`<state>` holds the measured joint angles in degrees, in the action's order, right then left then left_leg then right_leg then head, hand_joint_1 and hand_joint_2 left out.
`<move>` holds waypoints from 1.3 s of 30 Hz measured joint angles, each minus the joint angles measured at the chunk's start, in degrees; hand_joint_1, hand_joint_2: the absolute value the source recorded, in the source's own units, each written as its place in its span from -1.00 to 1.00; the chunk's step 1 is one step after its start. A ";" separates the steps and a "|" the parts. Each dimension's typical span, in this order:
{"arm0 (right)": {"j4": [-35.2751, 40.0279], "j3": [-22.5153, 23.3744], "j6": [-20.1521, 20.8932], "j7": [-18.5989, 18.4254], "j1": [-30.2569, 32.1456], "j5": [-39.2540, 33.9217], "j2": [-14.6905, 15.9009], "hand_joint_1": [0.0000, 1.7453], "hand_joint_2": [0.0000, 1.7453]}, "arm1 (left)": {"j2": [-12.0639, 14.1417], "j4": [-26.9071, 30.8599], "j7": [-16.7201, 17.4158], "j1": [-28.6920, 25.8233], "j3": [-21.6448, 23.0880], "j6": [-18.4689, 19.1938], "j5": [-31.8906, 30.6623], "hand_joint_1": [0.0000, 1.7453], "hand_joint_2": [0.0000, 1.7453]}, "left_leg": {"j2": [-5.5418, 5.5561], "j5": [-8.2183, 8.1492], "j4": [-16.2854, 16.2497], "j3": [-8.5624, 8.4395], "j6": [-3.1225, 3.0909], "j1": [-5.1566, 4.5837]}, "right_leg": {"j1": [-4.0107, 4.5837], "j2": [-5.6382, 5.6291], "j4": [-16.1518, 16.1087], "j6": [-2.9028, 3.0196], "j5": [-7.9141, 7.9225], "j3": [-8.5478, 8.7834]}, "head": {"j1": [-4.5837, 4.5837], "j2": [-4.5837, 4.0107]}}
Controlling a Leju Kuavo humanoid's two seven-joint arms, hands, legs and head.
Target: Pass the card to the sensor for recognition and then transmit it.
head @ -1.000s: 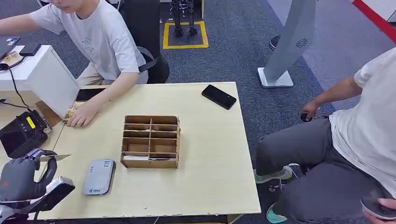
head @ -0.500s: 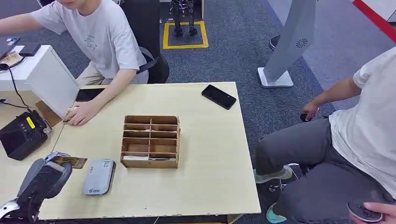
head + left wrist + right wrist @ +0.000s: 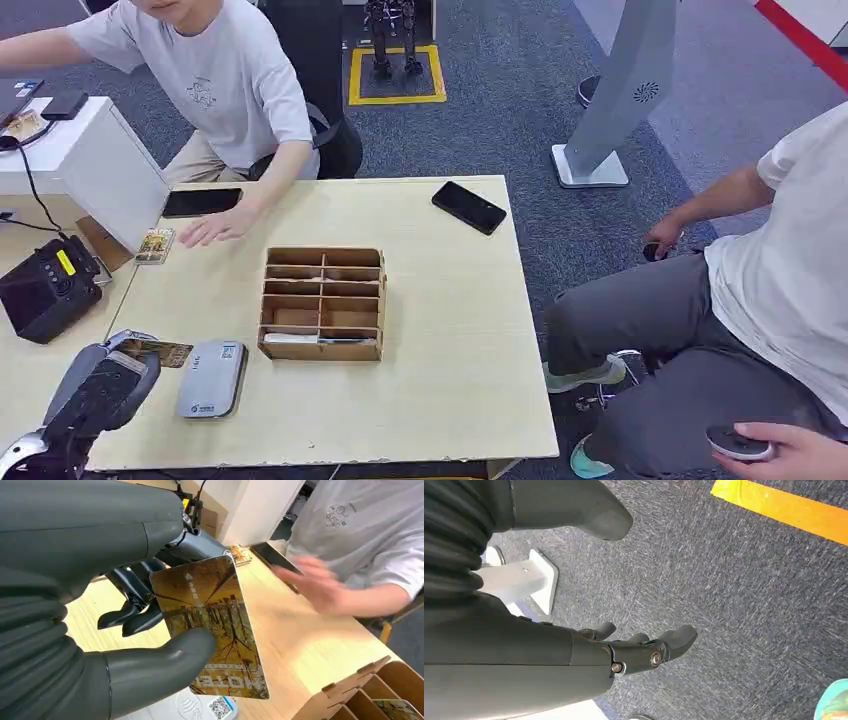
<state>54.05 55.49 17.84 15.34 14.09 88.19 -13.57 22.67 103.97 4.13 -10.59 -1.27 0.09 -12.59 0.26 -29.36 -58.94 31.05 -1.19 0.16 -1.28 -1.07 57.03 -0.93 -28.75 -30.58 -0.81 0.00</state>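
My left hand [image 3: 100, 385] hovers at the table's near left corner and pinches a golden-brown card [image 3: 152, 350] between thumb and fingers. The left wrist view shows that card [image 3: 212, 625] flat under my thumb, with print on its face. A grey card sensor [image 3: 212, 378] lies flat on the table just right of the card. My right hand [image 3: 639, 647] hangs over grey carpet, its fingers apart and nothing in them.
A wooden compartment box [image 3: 323, 303] stands mid-table with a card in its front slot. A person's hand [image 3: 215, 228] lies by another card [image 3: 155, 245] at the far left. Two black phones [image 3: 468, 207] [image 3: 202, 202] lie on the table. A black device [image 3: 45, 290] sits left.
My left hand has turned and carried the card rightward, close to the grey sensor. The person's hand has moved right off the small card on the table.
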 joint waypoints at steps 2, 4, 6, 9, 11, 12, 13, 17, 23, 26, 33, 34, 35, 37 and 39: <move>0.00 0.00 0.00 0.00 0.00 0.00 0.00 -1.00 1.00 | 0.00 0.00 0.00 -0.01 0.02 0.00 0.00 1.00 1.00 | 0.00 0.00 0.00 0.00 0.00 0.00 | 0.00 0.00 0.00 0.00 0.00 0.00 | 0.00 0.00; 0.00 0.00 0.00 0.00 0.00 0.00 0.00 -1.00 1.00 | 0.00 0.02 0.00 -0.01 0.04 0.00 0.00 1.00 1.00 | 0.00 0.00 0.00 0.00 0.00 0.00 | 0.00 0.00 0.00 0.00 0.00 0.00 | 0.00 0.00; -0.02 0.00 0.00 -0.02 0.00 0.00 0.00 -1.00 1.00 | 0.00 0.02 0.00 -0.01 0.04 0.00 0.00 1.00 1.00 | 0.00 0.00 0.00 0.00 0.00 0.00 | 0.00 0.00 0.00 0.00 0.00 0.00 | 0.00 0.00; 0.00 0.00 0.00 0.00 0.00 0.00 0.00 -1.00 1.00 | 0.00 0.04 0.00 -0.02 0.07 0.00 0.00 1.00 1.00 | 0.00 0.00 0.00 0.00 0.00 0.00 | 0.00 0.00 0.00 0.00 0.00 0.00 | 0.00 0.00; 0.00 0.00 0.00 0.00 0.00 0.00 0.00 -1.00 1.00 | 0.00 0.07 0.00 -0.02 0.07 0.00 0.00 1.00 1.00 | 0.00 0.00 0.00 0.00 0.00 0.00 | 0.00 0.00 0.00 0.00 0.00 0.00 | 0.00 0.00; -0.02 0.00 0.00 0.00 0.00 0.00 0.00 -1.00 1.00 | 0.00 0.07 0.00 -0.02 0.07 0.00 -0.04 1.00 1.00 | 0.00 0.00 0.00 0.00 0.00 0.00 | 0.00 0.00 0.00 0.00 0.00 0.00 | 0.00 0.00; -0.02 0.00 0.00 -0.02 -0.01 0.00 0.00 -1.00 1.00 | 0.00 0.07 0.02 -0.02 0.07 -0.02 -0.26 1.00 1.00 | 0.00 0.00 0.00 0.00 0.00 0.00 | 0.00 0.00 0.00 0.00 0.00 0.00 | 0.00 0.00; 0.00 0.00 0.02 -0.02 -0.01 0.00 0.00 -1.00 1.00 | -0.59 0.07 0.77 -0.26 0.07 -0.37 -0.42 1.00 1.00 | 0.00 0.00 0.00 0.00 0.00 0.00 | 0.00 0.00 0.00 0.00 0.00 0.00 | 0.00 0.00; 0.70 -0.04 1.18 -0.28 0.06 0.00 -0.30 -1.00 1.00 | -2.03 0.04 2.51 -0.48 0.35 -1.51 -2.14 1.00 1.00 | 0.00 0.00 0.00 0.01 0.00 -0.01 | 0.00 0.00 -0.01 0.00 0.00 -0.01 | 0.00 0.00; 1.05 -0.28 1.16 -0.42 0.14 0.00 -0.46 -1.00 1.00 | -2.54 -0.39 4.00 -0.27 1.40 -3.09 -8.76 1.00 1.00 | 0.00 0.00 0.00 -0.01 0.00 -0.01 | 0.00 0.00 -0.02 0.00 0.00 -0.02 | 0.00 0.00; 0.70 -1.49 -0.28 -0.68 -0.21 0.00 -0.46 -1.00 1.00 | -4.59 -6.08 5.16 2.05 6.38 -8.00 -24.05 1.00 1.00 | -0.01 0.00 -0.01 -0.03 0.00 -0.02 | -0.01 -0.03 -0.01 0.00 0.02 0.00 | 0.00 0.00; 0.68 -1.49 -0.35 -0.68 -0.21 0.00 -0.46 -1.00 1.00 | -4.70 -6.60 5.38 2.18 6.66 -8.50 -24.65 1.00 1.00 | 0.00 0.00 -0.01 -0.02 0.00 -0.02 | -0.01 -0.02 -0.01 0.00 0.02 0.00 | 0.00 0.00; 0.61 -1.51 -0.37 -0.68 -0.24 0.00 -0.46 -1.00 1.00 | -4.76 -7.02 5.38 2.28 6.90 -8.63 -24.91 1.00 1.00 | 0.00 0.00 -0.01 -0.02 0.00 -0.02 | -0.01 -0.01 -0.01 0.00 0.02 0.00 | 0.00 0.00; 0.52 -1.51 -0.44 -0.66 -0.27 0.00 -0.46 -1.00 1.00 | -4.90 -7.74 5.38 2.39 7.17 -8.68 -25.07 1.00 1.00 | 0.00 0.00 -0.01 -0.01 0.00 -0.02 | 0.00 -0.01 -0.01 0.00 0.02 0.00 | 0.00 0.00; 0.42 -1.51 -0.44 -0.66 -0.26 0.00 -0.46 -1.00 1.00 | -5.05 -8.28 5.38 2.50 7.26 -8.72 -25.18 1.00 1.00 | 0.00 0.00 0.00 0.00 0.00 -0.02 | 0.00 -0.01 -0.01 0.00 0.02 -0.01 | 0.00 0.00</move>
<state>54.47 53.99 17.40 14.69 13.83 88.19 -14.03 17.62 95.69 9.51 -8.10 5.99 -8.63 -37.77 0.26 -29.36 -58.95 31.04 -1.19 0.14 -1.29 -1.08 57.02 -0.93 -28.73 -30.59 -0.81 0.00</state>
